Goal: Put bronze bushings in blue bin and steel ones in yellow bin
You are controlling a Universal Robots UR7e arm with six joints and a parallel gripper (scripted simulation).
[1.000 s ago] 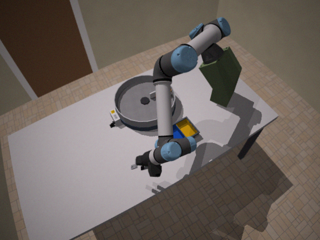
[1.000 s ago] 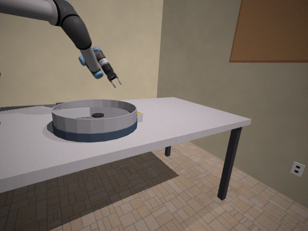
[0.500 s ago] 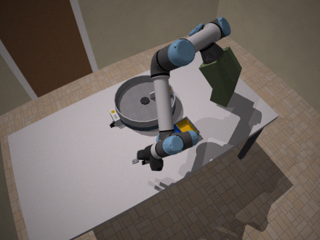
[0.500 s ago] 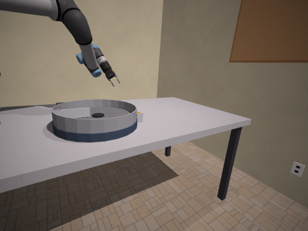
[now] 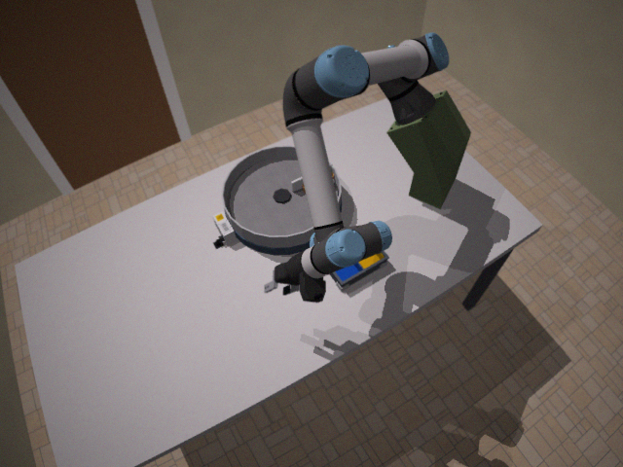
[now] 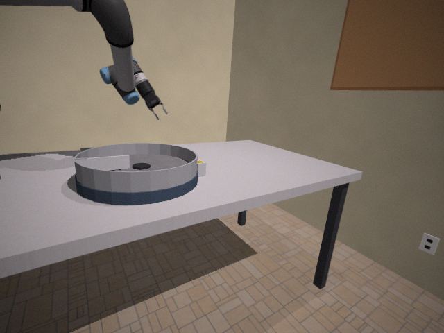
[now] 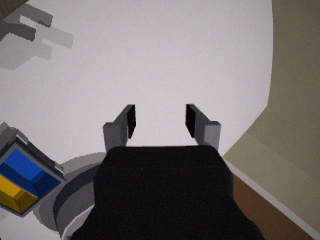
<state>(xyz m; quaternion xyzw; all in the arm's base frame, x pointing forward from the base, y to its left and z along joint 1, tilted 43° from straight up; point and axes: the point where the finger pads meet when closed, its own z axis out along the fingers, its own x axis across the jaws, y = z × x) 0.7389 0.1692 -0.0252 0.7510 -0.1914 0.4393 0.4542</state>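
Gripper (image 5: 277, 288) (image 6: 162, 114) (image 7: 160, 114) wide open above a smooth pale table (image 5: 151, 341) (image 6: 250, 172) (image 7: 200, 45); round, high-walled grey turntable (image 5: 256, 211) (image 6: 136, 180) (image 7: 75, 202) beside blue bin (image 5: 348, 272) (image 7: 22, 167) and yellow bin (image 5: 372, 260) (image 7: 15, 196); bushings mostly hidden by the arm (image 5: 315, 175) (image 6: 122, 68).

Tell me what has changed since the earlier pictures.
The pincer has moved toward the turntable in the top view, and slightly up and left in the exterior view. The arm now covers more of the yellow bin from above. Nothing was visibly taken or released; the pincer remains open. The turntable's housing and both bins stayed put.
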